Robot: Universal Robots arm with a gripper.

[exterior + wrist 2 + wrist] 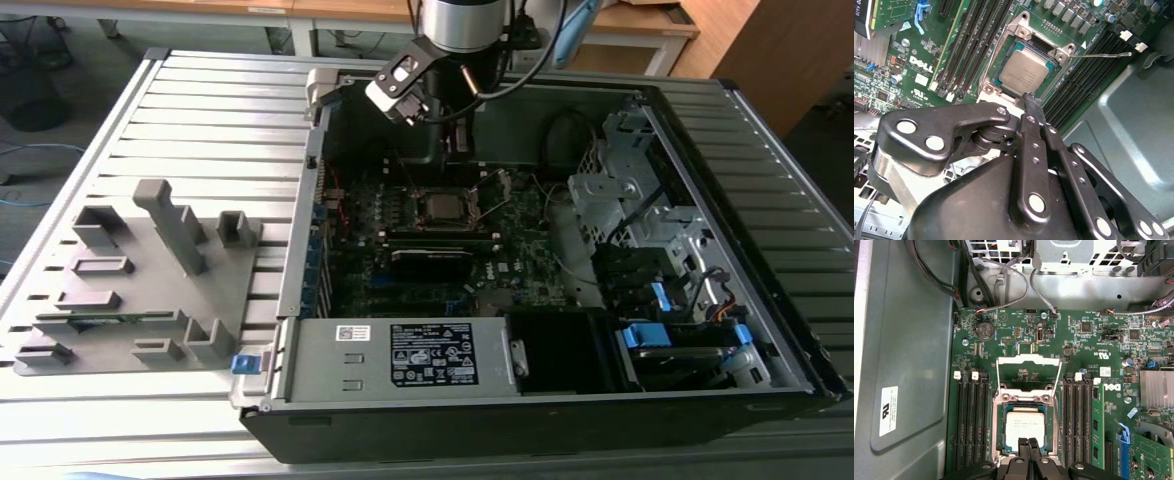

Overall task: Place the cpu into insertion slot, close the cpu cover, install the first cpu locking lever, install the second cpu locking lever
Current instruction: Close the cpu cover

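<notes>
While the arm reaches down from the far side into the open computer case, the exterior view places the cpu mid-board. A grey fixture tray sits on the slatted table, at the exterior view's left of the case. Second wrist view: gripper fingers are pressed together with nothing between them, tips just beside one edge of the insertion slot; contact cannot be judged. The cpu lies flat in the slot, silver top up. A thin wire lever stands out clear of the socket. First wrist view adds the cpu cover, swung up open beyond the slot, board visible through its window. The cpu is uncovered, and the gripper tips overlap its edge. Long memory slots flank the socket on both sides.
</notes>
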